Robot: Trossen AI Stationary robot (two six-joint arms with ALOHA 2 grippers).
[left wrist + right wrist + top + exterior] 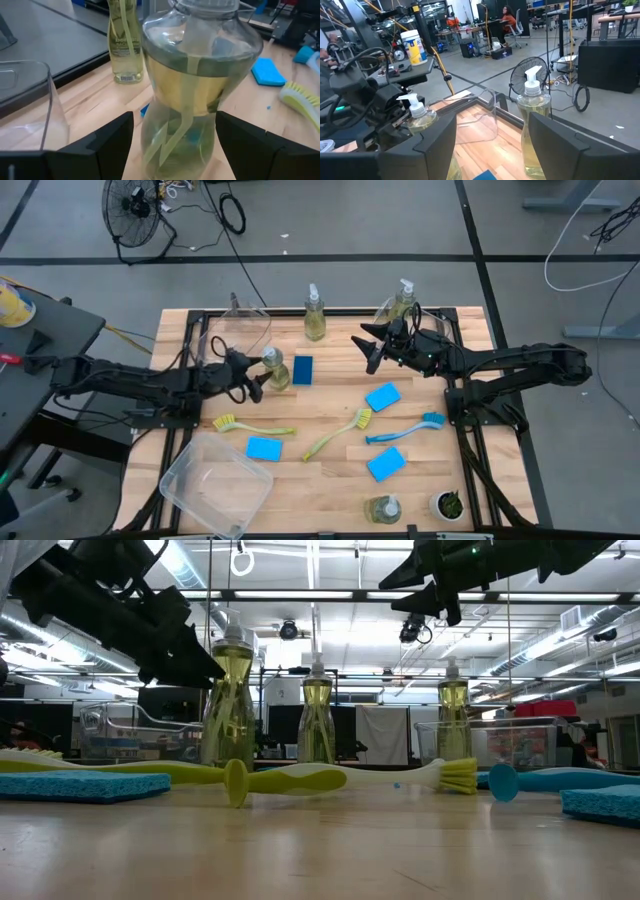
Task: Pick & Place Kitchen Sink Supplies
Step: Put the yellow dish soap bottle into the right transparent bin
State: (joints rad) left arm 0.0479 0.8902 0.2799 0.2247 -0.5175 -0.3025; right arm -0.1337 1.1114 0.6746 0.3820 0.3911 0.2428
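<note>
Soap bottle (pixel 275 369) stands upright on the desk (pixel 330 480) toward its left rear, between my left jaws.

My left gripper (pixel 250 376) is spread wide on either side of the bottle's narrow waist, not yet closed on it. I judge it mostly full, so fairly heavy; the clear plastic looks smooth and slippery, and the waist is the best place to hold it. My right gripper (pixel 370 348) hovers released above the desk near 2 more bottles, holding nothing. Sponges and brushes lie scattered across the middle.
</note>
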